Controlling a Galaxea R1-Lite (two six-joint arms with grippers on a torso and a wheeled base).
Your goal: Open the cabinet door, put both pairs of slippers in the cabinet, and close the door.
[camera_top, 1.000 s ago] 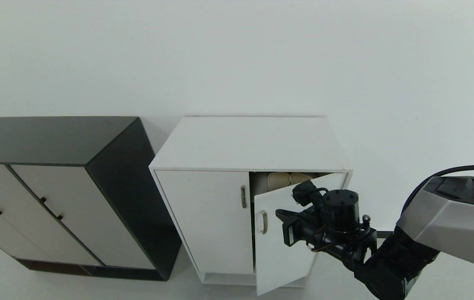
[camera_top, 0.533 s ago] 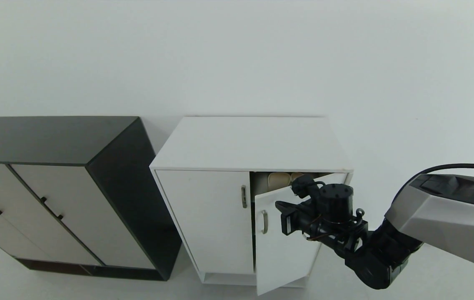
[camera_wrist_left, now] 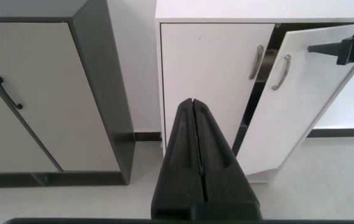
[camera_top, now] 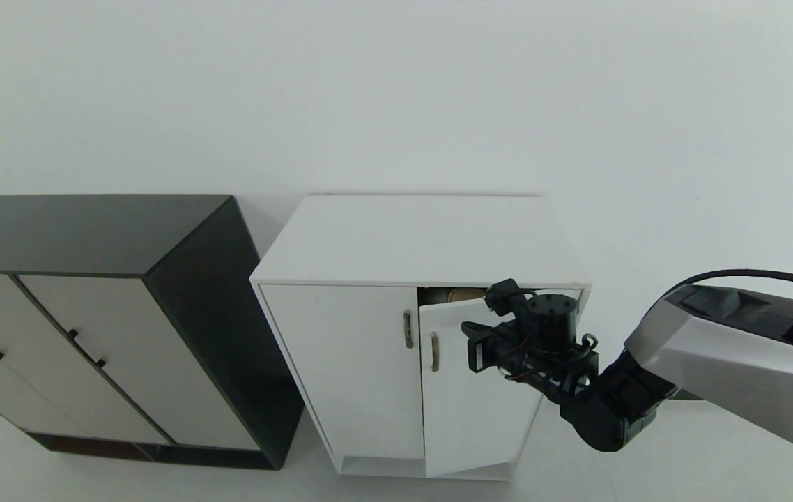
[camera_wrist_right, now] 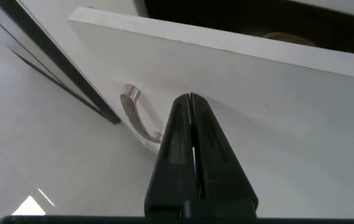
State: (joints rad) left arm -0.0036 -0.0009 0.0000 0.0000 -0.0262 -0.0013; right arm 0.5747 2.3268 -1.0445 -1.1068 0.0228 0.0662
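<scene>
While right pincer [camera_wrist_right: 192, 99], pressed together, rests on it, cabinet door [camera_top: 480, 411] stands upright | ajar | handle [camera_top: 434, 352] vertical

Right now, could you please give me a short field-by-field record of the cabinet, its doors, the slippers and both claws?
white cabinet: stands beside a dark cabinet
left door: closed
right door: ajar by a narrow gap
slippers: beige, inside, partly seen over the right door's top edge; count unclear
right claw: shut, empty, tip at the right door's outer face, beside its handle
left claw: shut, empty, in front of the white cabinet, apart from it
</scene>
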